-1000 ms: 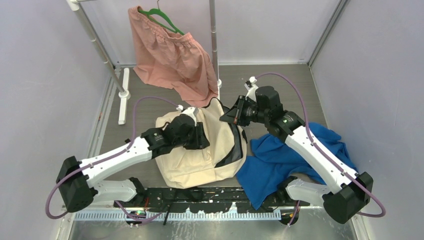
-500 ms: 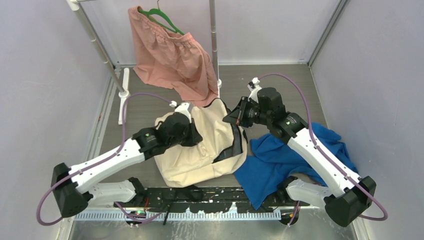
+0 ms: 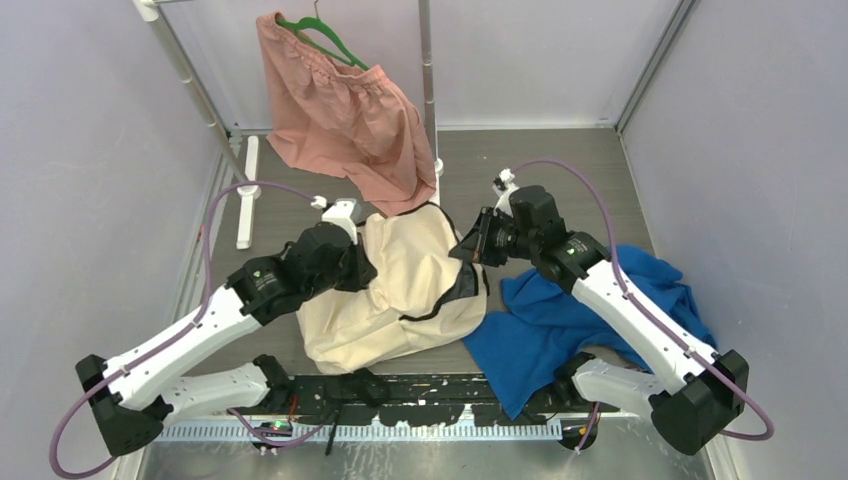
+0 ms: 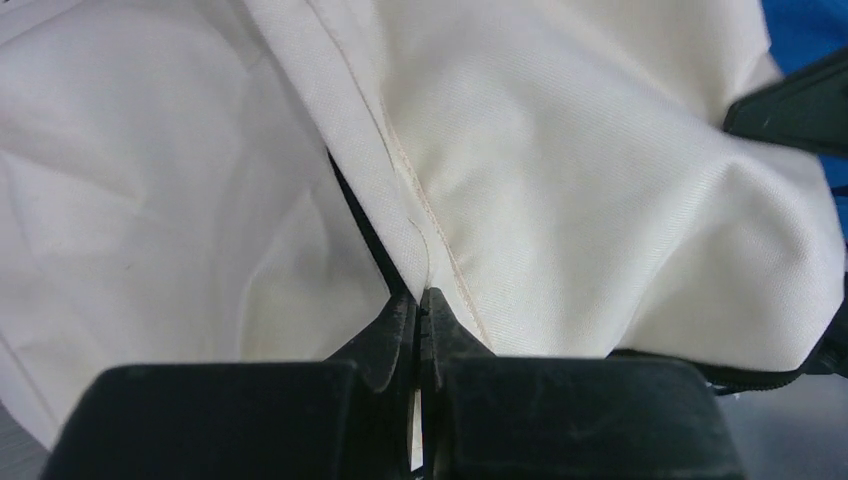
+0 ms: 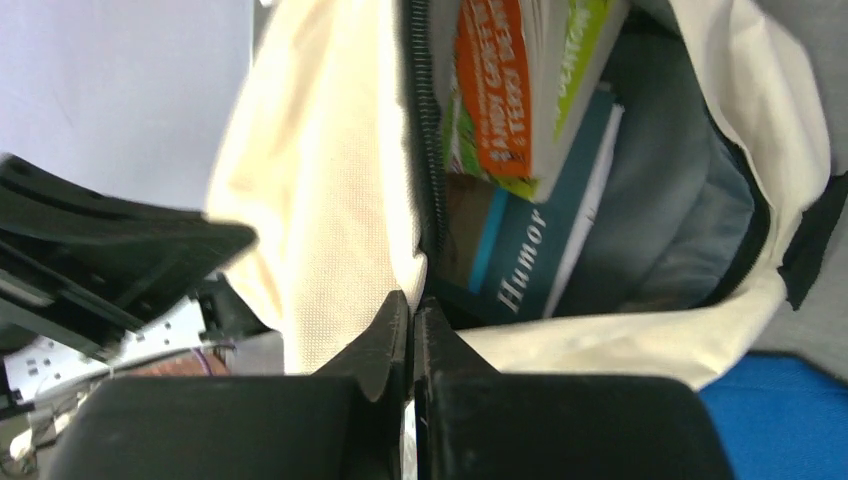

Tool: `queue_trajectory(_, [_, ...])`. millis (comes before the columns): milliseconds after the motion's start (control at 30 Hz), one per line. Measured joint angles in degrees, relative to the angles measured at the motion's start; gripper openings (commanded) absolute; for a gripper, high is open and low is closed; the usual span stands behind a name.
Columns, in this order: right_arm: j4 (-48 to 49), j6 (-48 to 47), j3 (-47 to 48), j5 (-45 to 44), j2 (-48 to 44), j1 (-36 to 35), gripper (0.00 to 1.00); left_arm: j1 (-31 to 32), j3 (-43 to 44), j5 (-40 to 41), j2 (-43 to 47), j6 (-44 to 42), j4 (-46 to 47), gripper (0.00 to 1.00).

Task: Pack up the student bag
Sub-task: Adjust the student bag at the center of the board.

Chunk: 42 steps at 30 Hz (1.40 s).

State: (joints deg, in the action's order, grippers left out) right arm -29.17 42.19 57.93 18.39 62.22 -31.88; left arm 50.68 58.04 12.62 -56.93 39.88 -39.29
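Cream student bag [image 3: 410, 285] between left tool [image 4: 420, 302] and right tool [image 5: 411, 306], both tight on its fabric edges.

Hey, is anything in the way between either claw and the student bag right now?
Nothing visible stands between them. The left claw is shut on a seam of the student bag. The right claw is shut on the fabric edge of its open mouth, with books inside.

Left arm [image 3: 192, 335] and right arm [image 3: 640, 325]: white link shells, black joint housings, a purple cable [image 3: 222, 197] looping along each. Left hand [image 4: 420, 300] and right hand [image 5: 411, 305] are matte black, fingers tapered.
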Motion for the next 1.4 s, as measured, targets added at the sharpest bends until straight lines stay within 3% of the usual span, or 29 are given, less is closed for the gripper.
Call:
queue_trajectory(133, [2.1,0.9,-5.4,3.8,0.3,-3.5,0.01,-3.0,0.0,0.9,4.2,-0.3,-4.3,0.0])
queue_trajectory(333, [7.9,0.5,-5.3,6.4,7.6,-19.8,0.04,-14.6,0.1,-0.6,8.0,-2.7,-9.4,0.0])
queue_trajectory(467, [8.6,-2.2,-2.6,5.1,11.5,-24.5,0.45,-19.8,1.4,-4.1,4.3,-5.8,-10.9,0.0])
queue_trajectory(567, [3.4,-5.7,-0.7,-0.7,11.3,-25.0,0.59,-21.6,1.9,-5.8,1.2,-8.2,-10.4,0.0])
queue_trajectory(700, [-1.5,-8.8,-0.2,-7.7,7.2,-21.0,0.62,-22.3,1.9,-7.8,0.0,-11.3,-9.1,0.0])
queue_trajectory(867, [1.1,-7.6,-3.5,-10.5,-0.9,-6.0,0.66,-22.3,2.4,-8.4,0.0,-14.9,-6.8,0.0])
queue_trajectory(967, [3.1,-5.7,-5.0,-10.6,1.1,0.6,0.66,-22.8,3.9,-8.4,-0.2,-16.9,-6.9,0.0])
queue_trajectory(1133, [5.9,-3.9,-5.9,-7.3,11.9,2.0,0.66,-23.1,6.0,-8.5,-1.4,-19.5,-7.2,0.0])
queue_trajectory(1333, [8.6,-2.8,-7.4,-4.0,13.2,2.1,0.65,-23.6,5.7,-9.2,1.3,-22.4,-8.3,0.0])
queue_trajectory(1400, [10.8,-2.5,-7.4,-1.4,14.8,2.1,0.64,-23.7,4.8,-10.4,3.8,-22.9,-8.3,0.39])
